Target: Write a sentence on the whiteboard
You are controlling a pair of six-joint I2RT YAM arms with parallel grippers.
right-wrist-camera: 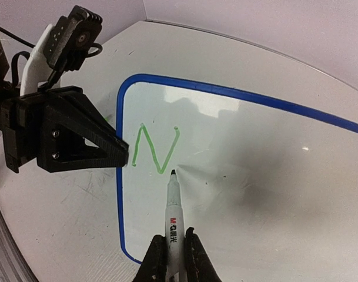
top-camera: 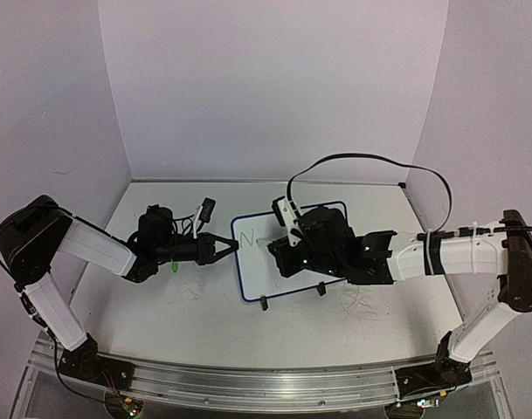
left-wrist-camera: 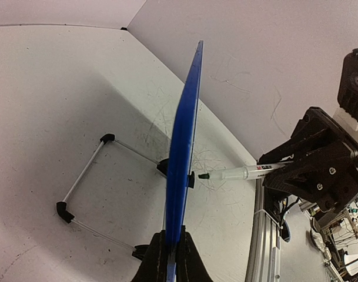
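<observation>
Right wrist view, marker (right-wrist-camera: 174, 205) tip toward whiteboard (right-wrist-camera: 273, 164), beside green N (right-wrist-camera: 152, 150)

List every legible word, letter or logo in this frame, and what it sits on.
"N": green letter handwritten on the whiteboard.
"M&G": logo on the marker barrel.
The marker's other print, also seen in the left wrist view, is too small to read.
</observation>
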